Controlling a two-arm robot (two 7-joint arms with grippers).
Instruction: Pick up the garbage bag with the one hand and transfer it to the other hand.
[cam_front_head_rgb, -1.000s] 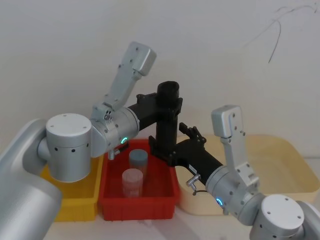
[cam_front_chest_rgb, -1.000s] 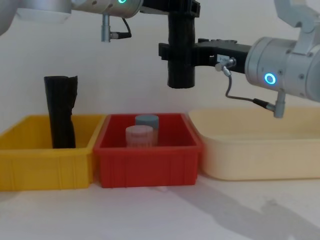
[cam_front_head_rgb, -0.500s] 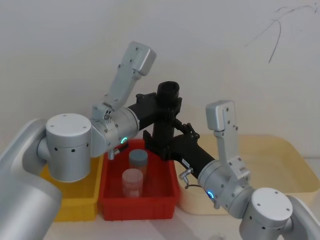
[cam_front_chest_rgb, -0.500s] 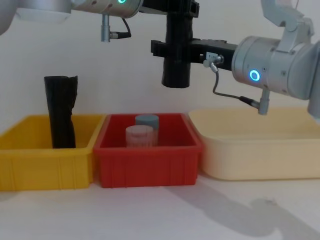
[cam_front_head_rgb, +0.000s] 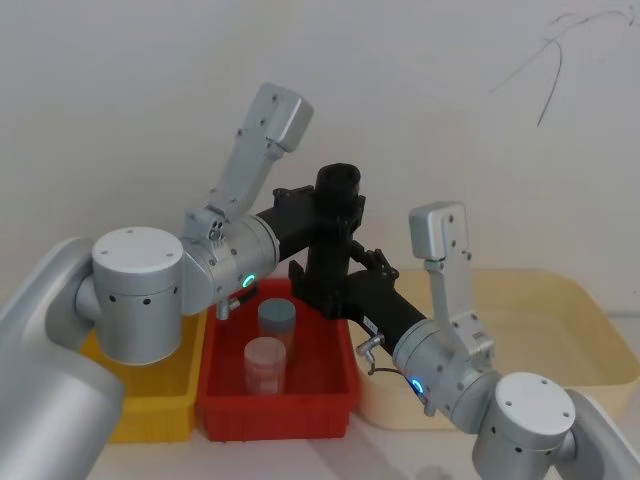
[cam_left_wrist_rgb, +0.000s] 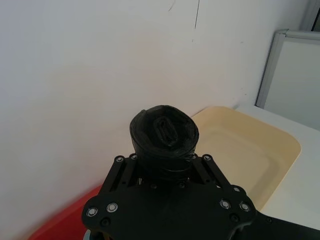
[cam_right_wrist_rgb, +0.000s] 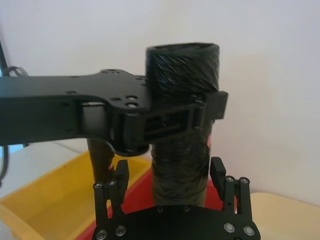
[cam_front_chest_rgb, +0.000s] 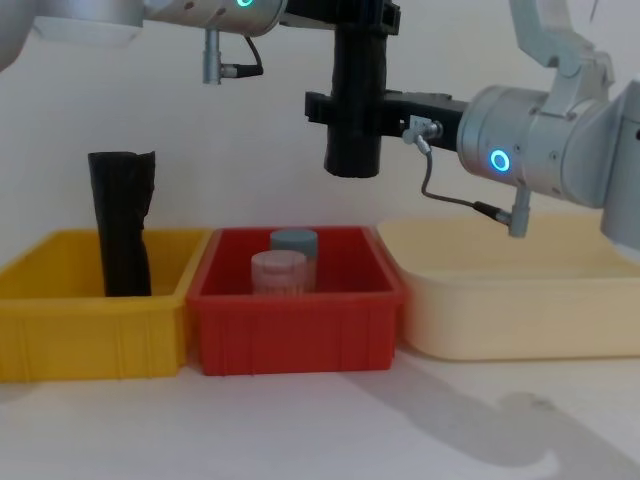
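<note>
**Bag up in the air over the red bin, with both grippers at it**

The left gripper (cam_front_head_rgb: 337, 212) is holding the bag (cam_front_chest_rgb: 352, 145) high above the red bin (cam_front_chest_rgb: 295, 330). Its jaws are pinching the bag near the top end. The bag is a crinkled black roll, and it is standing straight up and down in the air. Its bottom end is hanging well above the red bin and is touching nothing down there.

The right gripper (cam_right_wrist_rgb: 169, 172) is reaching in from the right of the red bin, over the cream tray (cam_front_chest_rgb: 500, 310). It is sitting at the lower part of the bag, just under the left gripper. Its jaws are spread, with one on each side of the bag. In the right wrist view a gap is showing between one jaw and the bag. The other jaw is sitting very close, and I cannot tell if it is touching.

Two jars are standing inside the red bin. The one with the grey-blue lid (cam_front_chest_rgb: 294, 243) is standing at the back, and the clear jar (cam_front_chest_rgb: 278, 270) is standing just in front of it.

The yellow bin (cam_front_chest_rgb: 90, 330) is sitting just left of the red bin, and a ragged black roll (cam_front_chest_rgb: 120, 220) is standing up in it. The cream tray is sitting just right of the red bin. All three are resting on the white surface (cam_front_chest_rgb: 300, 420).
</note>
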